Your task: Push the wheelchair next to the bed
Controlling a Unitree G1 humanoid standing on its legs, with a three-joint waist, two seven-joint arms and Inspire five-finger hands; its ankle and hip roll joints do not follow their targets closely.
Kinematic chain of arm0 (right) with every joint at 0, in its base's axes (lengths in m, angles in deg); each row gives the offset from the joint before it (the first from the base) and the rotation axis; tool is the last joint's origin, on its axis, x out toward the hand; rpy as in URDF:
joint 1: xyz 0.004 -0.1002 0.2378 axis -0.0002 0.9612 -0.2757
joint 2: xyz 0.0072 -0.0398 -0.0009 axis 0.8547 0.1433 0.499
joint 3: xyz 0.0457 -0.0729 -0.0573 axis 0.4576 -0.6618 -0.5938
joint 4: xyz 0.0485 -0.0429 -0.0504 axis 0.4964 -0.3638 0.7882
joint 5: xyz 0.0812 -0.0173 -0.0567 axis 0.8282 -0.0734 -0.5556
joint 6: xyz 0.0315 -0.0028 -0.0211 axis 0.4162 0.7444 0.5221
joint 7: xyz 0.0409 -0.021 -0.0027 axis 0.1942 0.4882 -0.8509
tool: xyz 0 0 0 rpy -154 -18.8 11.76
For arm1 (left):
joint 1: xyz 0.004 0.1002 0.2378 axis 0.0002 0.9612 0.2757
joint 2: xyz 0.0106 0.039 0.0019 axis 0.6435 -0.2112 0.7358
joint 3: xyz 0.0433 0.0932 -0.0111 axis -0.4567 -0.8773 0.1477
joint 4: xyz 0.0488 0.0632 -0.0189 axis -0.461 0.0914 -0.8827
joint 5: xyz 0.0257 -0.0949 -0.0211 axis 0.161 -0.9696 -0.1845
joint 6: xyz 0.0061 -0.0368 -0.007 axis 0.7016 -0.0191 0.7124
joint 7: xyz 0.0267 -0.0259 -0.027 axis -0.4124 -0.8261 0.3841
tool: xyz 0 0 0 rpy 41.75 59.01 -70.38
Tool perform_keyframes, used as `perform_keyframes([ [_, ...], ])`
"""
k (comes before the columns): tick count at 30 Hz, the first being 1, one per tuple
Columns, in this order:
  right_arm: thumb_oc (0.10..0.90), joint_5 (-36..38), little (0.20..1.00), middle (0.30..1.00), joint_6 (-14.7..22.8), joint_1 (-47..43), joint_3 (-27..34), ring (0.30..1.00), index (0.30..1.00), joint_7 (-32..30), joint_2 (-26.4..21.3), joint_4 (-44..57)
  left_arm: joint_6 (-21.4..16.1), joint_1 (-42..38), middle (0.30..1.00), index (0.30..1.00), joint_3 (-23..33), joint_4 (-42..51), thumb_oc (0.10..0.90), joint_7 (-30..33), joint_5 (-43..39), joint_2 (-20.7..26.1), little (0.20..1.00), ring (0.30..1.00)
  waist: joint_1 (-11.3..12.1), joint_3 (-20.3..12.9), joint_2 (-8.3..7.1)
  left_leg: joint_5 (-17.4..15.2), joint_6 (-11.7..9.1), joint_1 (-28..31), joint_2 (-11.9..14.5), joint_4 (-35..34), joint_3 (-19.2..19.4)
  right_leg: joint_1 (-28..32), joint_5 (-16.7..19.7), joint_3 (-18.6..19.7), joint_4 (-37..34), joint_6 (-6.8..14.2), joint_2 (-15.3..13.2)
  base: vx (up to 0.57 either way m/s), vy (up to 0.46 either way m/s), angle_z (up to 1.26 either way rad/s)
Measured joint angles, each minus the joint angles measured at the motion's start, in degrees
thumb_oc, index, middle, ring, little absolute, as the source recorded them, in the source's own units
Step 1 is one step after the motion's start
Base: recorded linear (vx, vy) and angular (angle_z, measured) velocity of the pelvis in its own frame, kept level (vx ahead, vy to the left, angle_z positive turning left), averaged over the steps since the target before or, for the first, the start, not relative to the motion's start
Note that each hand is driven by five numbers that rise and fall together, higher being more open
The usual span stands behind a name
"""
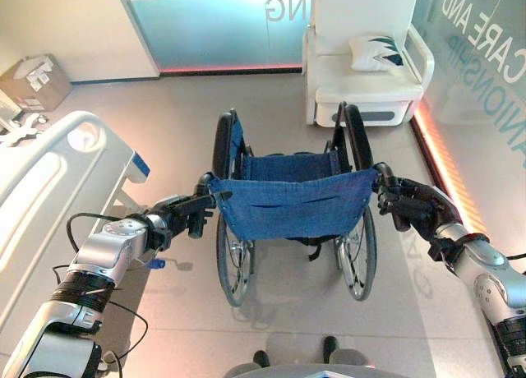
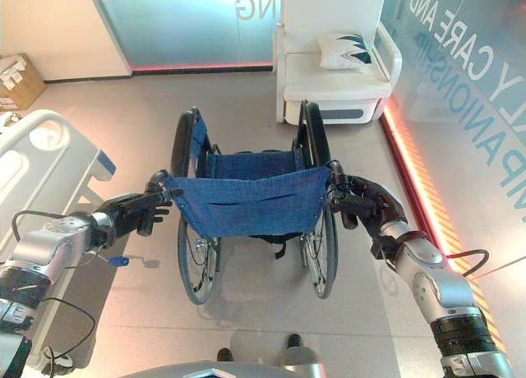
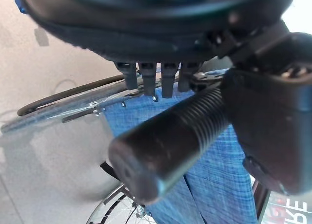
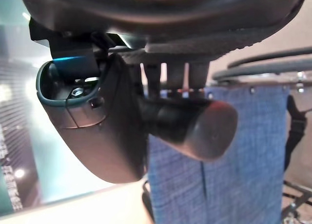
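A wheelchair (image 1: 292, 199) with a blue cloth back and seat stands in the middle of the floor, facing away from me. My left hand (image 1: 177, 216) is open at its left push handle (image 3: 165, 143), a ribbed black grip. Round the right push handle (image 4: 192, 124) my right hand (image 1: 408, 205) is closed. The white bed (image 1: 57, 177) with its moulded side rail lies to the left of the wheelchair, its near corner just beside my left arm.
A white armchair (image 1: 362, 74) with a patterned cushion stands straight ahead against the glass wall. A cardboard box (image 1: 34, 80) sits at the far left. An orange light strip (image 1: 448, 168) runs along the right wall's foot. Open floor lies between wheelchair and armchair.
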Motion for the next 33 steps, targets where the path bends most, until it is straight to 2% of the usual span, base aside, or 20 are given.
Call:
perform_keyframes([
  [1, 0.4, 0.0, 0.3, 0.3, 0.0, 0.0, -0.1, 0.3, 0.3, 0.0, 0.0, 0.0, 0.2, 0.0, 0.335, 0.335, 0.0, -0.1, 0.424, -0.1, 0.0, 0.0, 0.335, 0.335, 0.0, -0.1, 0.11, 0.0, 0.0, 0.0, 0.0, 0.0, 0.0, 0.0, 0.0, 0.2, 0.0, 0.0, 0.0, 0.01, -0.008, -0.04],
  [2, 0.4, 0.0, 0.3, 0.3, 0.0, 0.0, -0.1, 0.3, 0.3, 0.0, 0.0, 0.0, 0.4, 0.0, 0.3, 0.3, -0.1, -0.2, 0.4, -0.1, 0.1, 0.0, 0.3, 0.3, 0.0, -0.2, 0.22, 0.0, 0.0, 0.1, -0.1, 0.0, 0.1, 0.0, 0.0, 0.6, 0.0, 0.0, 0.0, 0.02, -0.009, -0.06],
  [7, 0.4, 0.0, 0.3, 0.3, 0.0, 0.0, -0.6, 0.3, 0.3, -0.1, 0.1, -0.1, 1.6, 0.0, 0.3, 0.3, 0.0, -1.0, 0.4, 0.0, 0.1, -0.2, 0.3, 0.3, 0.0, -0.7, 0.76, 0.0, 0.0, 0.2, -0.1, -0.3, 0.2, -0.1, 0.2, 0.9, 0.0, 0.1, 0.0, 0.01, -0.004, -0.03],
  [14, 0.4, 0.0, 0.3, 0.3, 0.0, 0.0, -0.9, 0.3, 0.3, -0.2, 0.2, -0.2, 2.5, 0.0, 0.3, 0.3, 0.0, -1.3, 0.4, 0.9, -0.1, -0.1, 0.3, 0.3, 0.2, -0.9, 0.67, 0.0, 0.0, 0.4, -0.1, -0.4, 1.2, -0.1, 0.4, 1.2, 0.0, 0.1, -0.1, 0.01, -0.001, -0.04],
  [23, 0.4, 0.0, 0.3, 0.3, 0.0, 0.0, -2.2, 0.3, 0.3, -0.8, 0.8, -0.8, 2.4, 0.0, 0.3, 0.3, 0.0, -2.1, 0.4, 5.3, -4.5, -0.8, 0.3, 0.3, 0.3, -1.5, -0.18, 0.0, 0.0, 0.5, -0.1, -0.4, 1.3, -0.1, 0.5, 1.2, 0.0, 0.1, -0.1, 0.0, 0.001, -0.01],
  [28, 0.4, 0.0, 0.3, 0.3, 0.0, -0.3, -2.7, 0.3, 0.3, -1.1, 1.5, -2.3, 1.5, 0.0, 0.3, 0.3, 0.0, -3.6, 0.4, 8.3, -6.2, -2.4, 0.3, 0.3, 0.5, -2.7, -0.67, 0.0, 0.1, 0.6, -0.1, -0.4, 1.2, -0.1, 0.5, 1.1, 0.0, 0.1, -0.1, 0.01, 0.007, 0.0],
  [33, 0.4, 0.1, 0.3, 0.3, 0.0, -0.4, -2.8, 0.3, 0.3, -2.3, 2.4, -2.4, -1.9, 0.7, 0.3, 0.3, 0.1, -4.2, 0.4, 11.1, -6.8, -4.1, 0.3, 0.3, 0.8, -2.8, -0.8, 0.0, 0.1, 0.6, -0.2, -0.4, 1.2, -0.1, 0.5, 1.1, 0.0, 0.1, -0.2, 0.03, 0.058, 0.0],
])
